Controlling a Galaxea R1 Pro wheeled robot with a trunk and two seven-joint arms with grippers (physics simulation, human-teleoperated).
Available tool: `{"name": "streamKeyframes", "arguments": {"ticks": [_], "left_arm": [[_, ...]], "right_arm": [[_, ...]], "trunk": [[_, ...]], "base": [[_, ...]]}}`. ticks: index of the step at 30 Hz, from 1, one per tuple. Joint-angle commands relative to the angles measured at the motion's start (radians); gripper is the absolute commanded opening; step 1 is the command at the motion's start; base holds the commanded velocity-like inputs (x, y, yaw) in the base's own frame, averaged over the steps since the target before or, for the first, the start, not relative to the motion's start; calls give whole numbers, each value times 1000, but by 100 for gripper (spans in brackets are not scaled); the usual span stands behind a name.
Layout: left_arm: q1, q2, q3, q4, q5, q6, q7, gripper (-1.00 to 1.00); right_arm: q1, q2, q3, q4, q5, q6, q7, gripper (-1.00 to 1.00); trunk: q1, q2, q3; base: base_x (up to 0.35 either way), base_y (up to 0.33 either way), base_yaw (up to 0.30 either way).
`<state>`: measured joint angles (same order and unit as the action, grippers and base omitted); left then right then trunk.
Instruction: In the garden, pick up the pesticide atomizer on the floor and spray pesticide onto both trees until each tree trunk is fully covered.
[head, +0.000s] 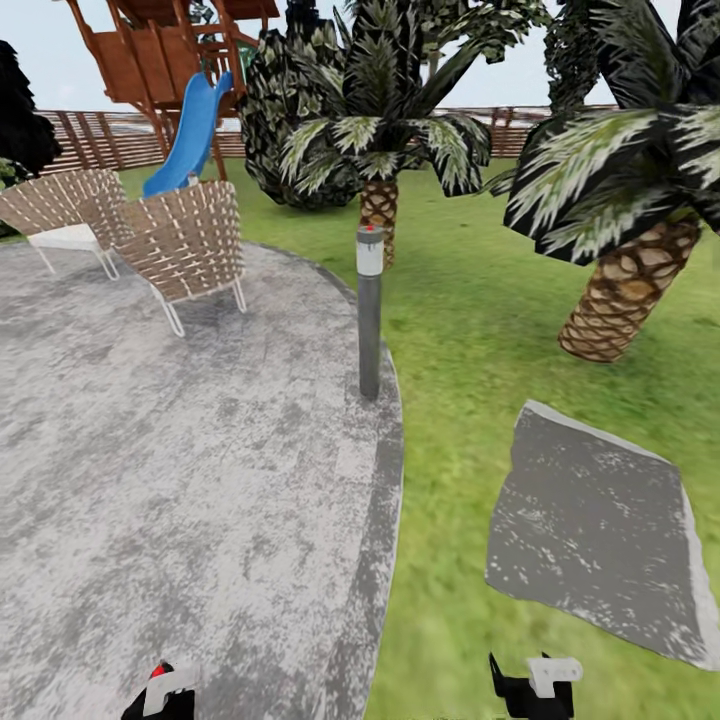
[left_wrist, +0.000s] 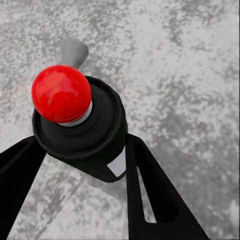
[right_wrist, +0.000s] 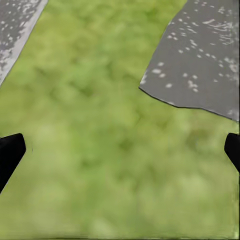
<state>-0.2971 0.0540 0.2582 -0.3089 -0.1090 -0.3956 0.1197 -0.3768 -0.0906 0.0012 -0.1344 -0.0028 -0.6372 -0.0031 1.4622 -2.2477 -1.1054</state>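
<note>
Atomizer (left_wrist: 85, 135) stands upright between left fingers (left_wrist: 150, 195), grey nozzle pointing away.

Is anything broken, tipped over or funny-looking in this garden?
Nothing stands out. The two woven wicker chairs and the grey bollard post with a red top stand upright on the grey stone paving. The left claw grips a dark spray bottle.

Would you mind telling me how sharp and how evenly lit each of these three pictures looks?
Head view: flat, even light, the bollard casting no clear shadow on the paving. Left wrist view: the atomizer is crisp between the left gripper fingers. Right wrist view: the lawn is a soft blur.
</note>
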Motion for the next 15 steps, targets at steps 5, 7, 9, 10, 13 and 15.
{"name": "streamKeyframes", "arguments": {"ticks": [5, 7, 9, 10, 13, 15], "left_arm": [[-1, 0, 4, 1, -11, -3, 5, -100], [-1, 0, 4, 1, -11, -3, 5, -100], [-1, 0, 4, 1, -10, -3, 5, -100], [-1, 0, 4, 1, -10, -3, 5, -100], [-1, 0, 4, 1, -10, -3, 5, -100], [-1, 0, 4, 1, -10, -3, 5, -100]], "right_arm": [[-1, 0, 0, 1, 0, -3, -1, 100], [-1, 0, 0, 1, 0, -3, 0, 100], [-1, 0, 0, 1, 0, -3, -1, 100], [-1, 0, 0, 1, 0, -3, -1, 100], [-1, 0, 0, 1, 0, -3, -1, 100], [-1, 0, 0, 1, 0, -3, -1, 100]], "trunk": [[0, 0, 3], [0, 0, 4], [0, 0, 5], [0, 0, 6], [0, 0, 8], [0, 0, 9]], "base": [[0, -268, -300], [0, -259, -300], [0, -254, -300], [0, -252, -300], [22, -251, -300], [60, -251, -300]]}}
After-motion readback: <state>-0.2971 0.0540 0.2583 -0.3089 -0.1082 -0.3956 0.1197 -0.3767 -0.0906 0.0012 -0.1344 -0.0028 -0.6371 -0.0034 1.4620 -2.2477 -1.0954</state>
